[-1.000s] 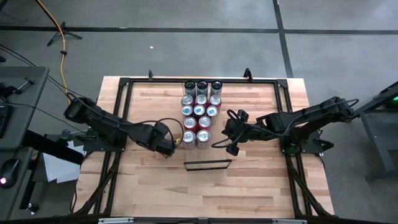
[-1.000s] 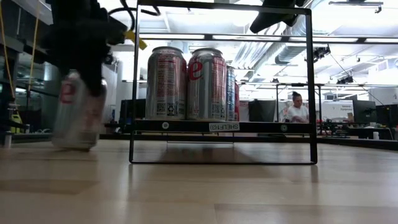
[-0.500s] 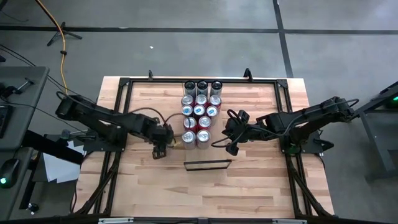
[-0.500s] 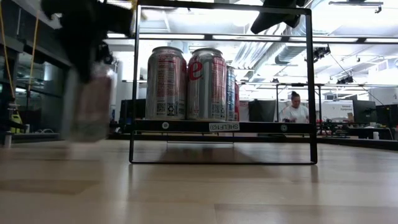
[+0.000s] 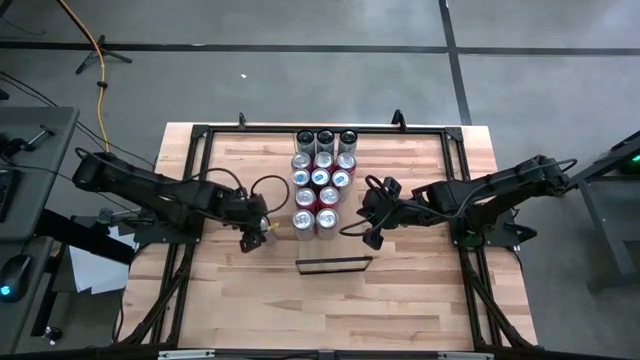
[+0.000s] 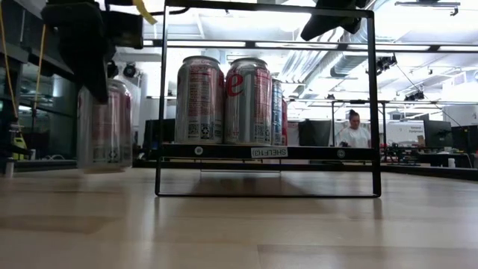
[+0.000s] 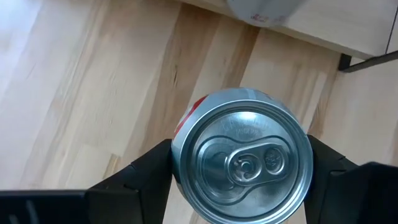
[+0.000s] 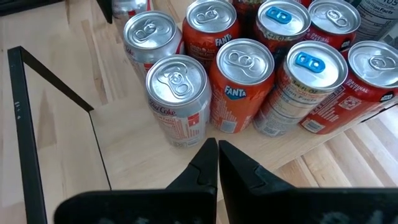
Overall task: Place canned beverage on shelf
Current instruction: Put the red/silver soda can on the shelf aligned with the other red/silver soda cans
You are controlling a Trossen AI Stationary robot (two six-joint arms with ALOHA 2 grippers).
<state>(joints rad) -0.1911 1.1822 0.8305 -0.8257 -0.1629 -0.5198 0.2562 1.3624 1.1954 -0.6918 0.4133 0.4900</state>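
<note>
Beside the shelf's [image 5: 318, 175] near-left corner, we hold a can [image 7: 242, 155] upright in the left gripper [image 5: 256, 228], a finger pressed to each side of it just under the rim, and in the low view it hangs slightly off the table [image 5: 420, 300]. Five rows of cans [image 8: 249, 68] fill the shelf board, with a Diet Coke [image 8: 179, 99] and a Fanta [image 8: 239, 84] at the front. The right gripper [image 8: 217, 163] waits on the other side of that block, its fingers pinched together on nothing. We judge that the free room lies at the near end, behind the black frame [image 6: 265, 101]. To do this step well, we should keep the can vertical, carry it higher than the board's edge, and approach from the open side so it does not knock the front row. We set it flat and close to its neighbours, then release only once its base rests fully on the board.
</note>
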